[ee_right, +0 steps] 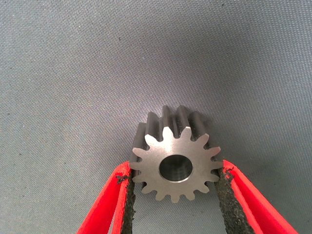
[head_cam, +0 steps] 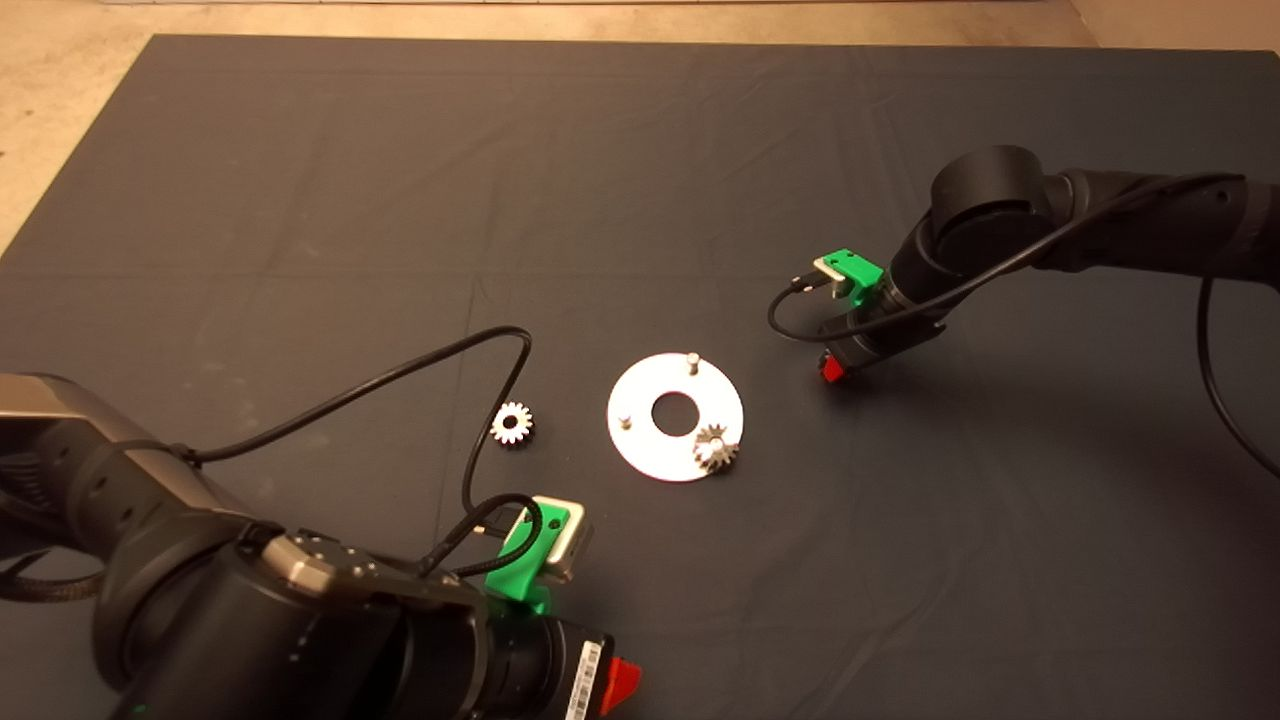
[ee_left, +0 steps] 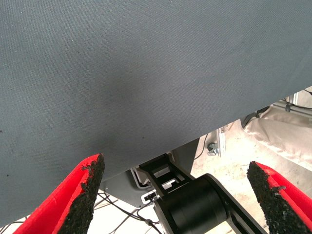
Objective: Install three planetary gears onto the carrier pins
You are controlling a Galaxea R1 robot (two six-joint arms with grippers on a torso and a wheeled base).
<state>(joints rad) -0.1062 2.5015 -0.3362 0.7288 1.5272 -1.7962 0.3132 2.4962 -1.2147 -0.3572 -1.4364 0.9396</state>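
The round silver carrier plate (head_cam: 640, 440) lies mid-mat. Two bare carrier pins (head_cam: 691, 358) (head_cam: 624, 420) stand on it. One planetary gear (head_cam: 716, 448) sits on the third pin, at the plate's near right. A second gear (head_cam: 513, 423) lies loose on the mat left of the plate. My right gripper (head_cam: 832, 368) is low over the mat, right of the plate. In the right wrist view it (ee_right: 175, 166) is shut on a third gear (ee_right: 175, 146), pads against its teeth; that gear is hidden in the head view. My left gripper (head_cam: 622, 682) waits at the lower left, open and empty (ee_left: 174, 162).
A black cable (head_cam: 400, 375) from the left arm loops over the mat near the loose gear. The mat's near edge (ee_left: 204, 136) shows in the left wrist view, with floor and a black frame beyond it.
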